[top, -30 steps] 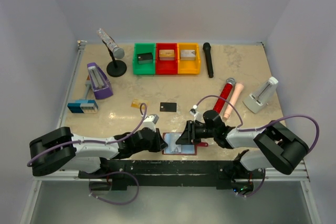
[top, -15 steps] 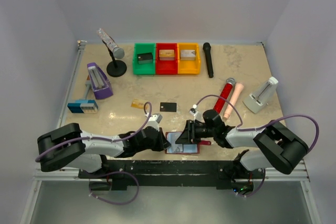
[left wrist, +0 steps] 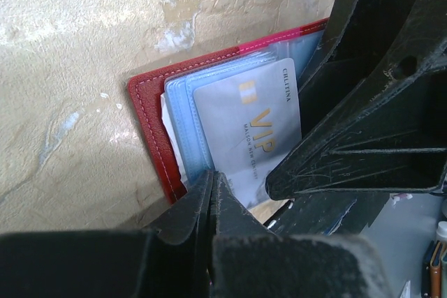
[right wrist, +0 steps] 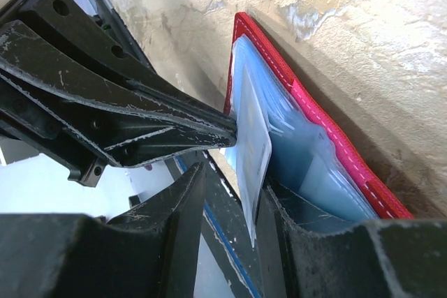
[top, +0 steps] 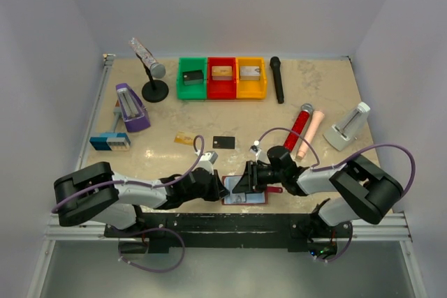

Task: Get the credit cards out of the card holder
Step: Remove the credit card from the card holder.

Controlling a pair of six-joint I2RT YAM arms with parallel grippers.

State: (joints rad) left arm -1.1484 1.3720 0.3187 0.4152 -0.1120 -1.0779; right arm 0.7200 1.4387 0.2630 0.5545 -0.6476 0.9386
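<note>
Change: the left arm had swung in to the right over the last second. The left gripper (left wrist: 211, 181), beside the holder a second ago, was now over its left edge. Its jaws, a crack apart back then, had snapped together.
Holder shift: the flat dark red folding card holder (left wrist: 150, 134) had slid a touch to the right.
Left tool: shut tight, its tips pinching the near corner of the silver-grey VIP credit card (left wrist: 248, 127). That card stood tipped up out of the holder's light blue inside.
Right tool: the right gripper (right wrist: 234, 179) had its jaws about a third apart and clamped on nothing. The silver card's edge stood in the gap, and one finger seemed to lie on the blue inside.
Holder: it lay open on the beige marbled table (top: 328, 88) at the near edge, between the two grippers.
Farther out: the small black credit card (top: 223, 142) and the gold-tan credit card (top: 184, 138) lay loose on the table just beyond the holder. They were apart from each other, with the gold one on the left.
</note>
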